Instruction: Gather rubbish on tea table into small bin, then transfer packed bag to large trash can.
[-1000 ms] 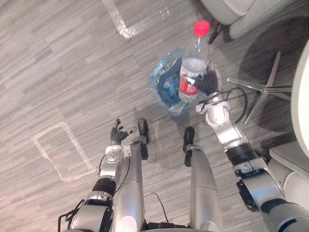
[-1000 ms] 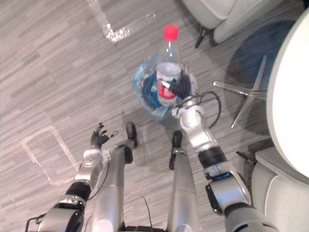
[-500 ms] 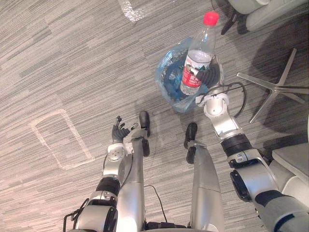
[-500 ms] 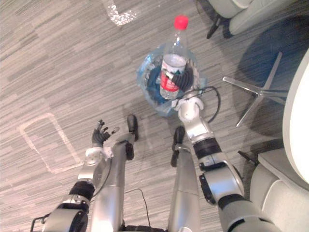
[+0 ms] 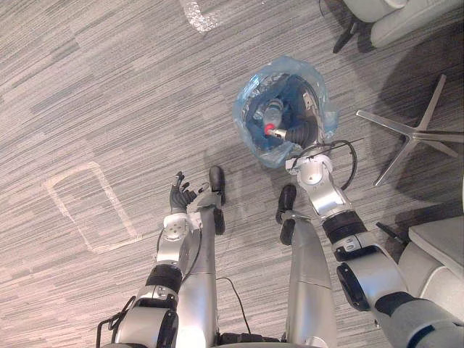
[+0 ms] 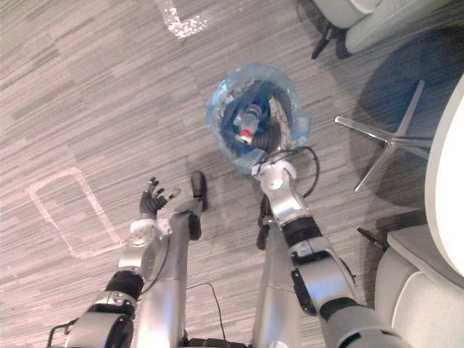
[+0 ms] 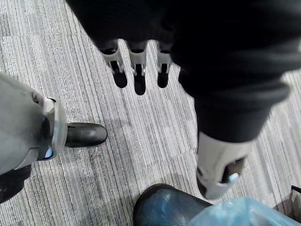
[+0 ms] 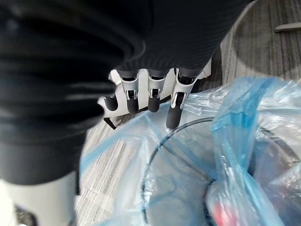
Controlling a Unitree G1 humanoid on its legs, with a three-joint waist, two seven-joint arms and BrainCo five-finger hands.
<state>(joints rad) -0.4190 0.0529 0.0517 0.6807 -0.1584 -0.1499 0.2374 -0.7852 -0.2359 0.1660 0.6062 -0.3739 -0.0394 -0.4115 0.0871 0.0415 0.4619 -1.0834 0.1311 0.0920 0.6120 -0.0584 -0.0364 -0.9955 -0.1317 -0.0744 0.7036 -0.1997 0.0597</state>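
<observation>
**Bottle in the bin, both hands empty**

Closest to me, my left hand (image 5: 177, 197) hangs low on the left above the grey striped carpet (image 5: 109, 94). Its wrist camera shows the fingers (image 7: 139, 82) straight and slightly apart, with nothing between them and the thumb.

Further out on the right, my right hand (image 5: 299, 135) is at the near edge of the small bin (image 5: 291, 88). In its own wrist view the fingers (image 8: 173, 110) are straight and side by side, holding nothing. Their dark tips hover just over the crumpled blue bag (image 5: 246, 109) that lines the bin and folds out over its rim. I cannot tell whether any tip touches the plastic.

The clear bottle (image 5: 270, 116) lies inside the lined bin, tilted, with its red cap (image 5: 269, 130) pointing back toward me and just beside the right hand. The cap also shows as a red blur low in the right wrist view.

The bin stands on the carpet, straight ahead of me. To its right is the splayed metal foot of the round table, near the bin but not touching it. The pale curved edge of the table (image 6: 444, 167) runs along the far right. Well off to the left, a rectangle of white tape (image 5: 117, 201) is marked on the carpet. Farthest away, past the bin, a light upholstered chair (image 5: 391, 14) sits at the top right.
</observation>
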